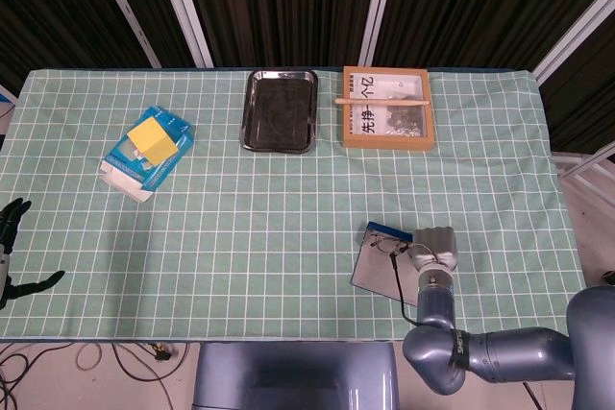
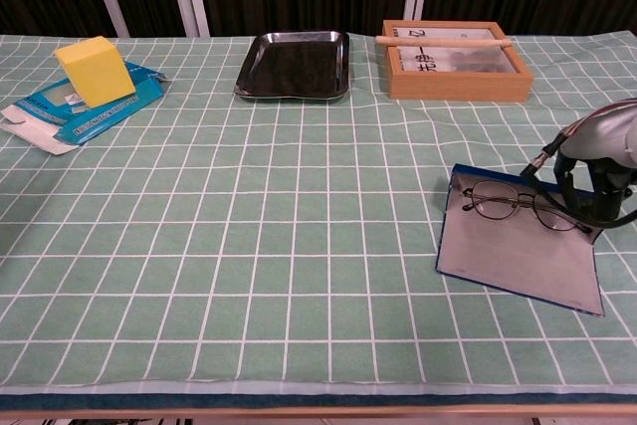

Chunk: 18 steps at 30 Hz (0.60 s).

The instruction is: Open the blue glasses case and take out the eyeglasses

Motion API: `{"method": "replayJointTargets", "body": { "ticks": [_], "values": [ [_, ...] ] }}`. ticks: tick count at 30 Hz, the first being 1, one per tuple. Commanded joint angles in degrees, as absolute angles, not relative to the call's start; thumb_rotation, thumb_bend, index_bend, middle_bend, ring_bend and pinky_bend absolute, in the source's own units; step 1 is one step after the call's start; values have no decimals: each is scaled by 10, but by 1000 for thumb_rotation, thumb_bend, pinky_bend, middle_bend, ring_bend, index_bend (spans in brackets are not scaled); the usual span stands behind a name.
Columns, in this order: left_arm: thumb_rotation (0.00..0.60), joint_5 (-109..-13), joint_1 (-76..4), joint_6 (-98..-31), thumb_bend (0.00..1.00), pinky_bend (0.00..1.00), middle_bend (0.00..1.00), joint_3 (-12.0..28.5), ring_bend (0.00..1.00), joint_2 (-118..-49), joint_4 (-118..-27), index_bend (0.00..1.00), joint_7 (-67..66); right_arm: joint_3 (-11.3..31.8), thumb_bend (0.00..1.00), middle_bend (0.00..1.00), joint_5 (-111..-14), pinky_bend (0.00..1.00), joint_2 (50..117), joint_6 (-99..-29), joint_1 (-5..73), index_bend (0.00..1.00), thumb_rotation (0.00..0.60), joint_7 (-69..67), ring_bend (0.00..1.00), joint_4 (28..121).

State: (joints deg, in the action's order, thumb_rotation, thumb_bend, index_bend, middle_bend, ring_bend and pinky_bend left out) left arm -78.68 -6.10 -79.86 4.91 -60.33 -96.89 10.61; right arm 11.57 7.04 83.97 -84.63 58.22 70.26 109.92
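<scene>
The blue glasses case (image 2: pixel 518 256) lies open and flat at the front right of the table, grey lining up; it shows in the head view too (image 1: pixel 377 264). The thin-framed eyeglasses (image 2: pixel 510 205) rest on its far half, lenses toward the left (image 1: pixel 388 242). My right hand (image 2: pixel 595 168) hangs over the case's right end (image 1: pixel 437 246), dark fingers curled down beside the glasses' right temple. Whether they pinch it is hidden. My left hand (image 1: pixel 12 249) hovers over the table's left edge, fingers spread, holding nothing.
A black metal tray (image 2: pixel 294 64) and a wooden box (image 2: pixel 454 60) with a stick across it stand at the back. A yellow block (image 2: pixel 95 71) rests on a flattened blue carton (image 2: pixel 75 113) at the back left.
</scene>
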Motion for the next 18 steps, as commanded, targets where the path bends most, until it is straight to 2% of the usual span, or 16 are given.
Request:
{"method": "replayJointTargets", "body": {
  "ticks": [1,18],
  "values": [
    [600,-787,-61,-798,14,0,0,49,0,-603,-969,0,106,116,534,889,67,1000,840,-846,580,295,600,702,947,1094],
    [600,-788,-60,-800,14,0,0,49,0,-603,-969,0,105,137,534,888,97,1000,834,-828,567,295,600,704,946,1095]
  ]
}}
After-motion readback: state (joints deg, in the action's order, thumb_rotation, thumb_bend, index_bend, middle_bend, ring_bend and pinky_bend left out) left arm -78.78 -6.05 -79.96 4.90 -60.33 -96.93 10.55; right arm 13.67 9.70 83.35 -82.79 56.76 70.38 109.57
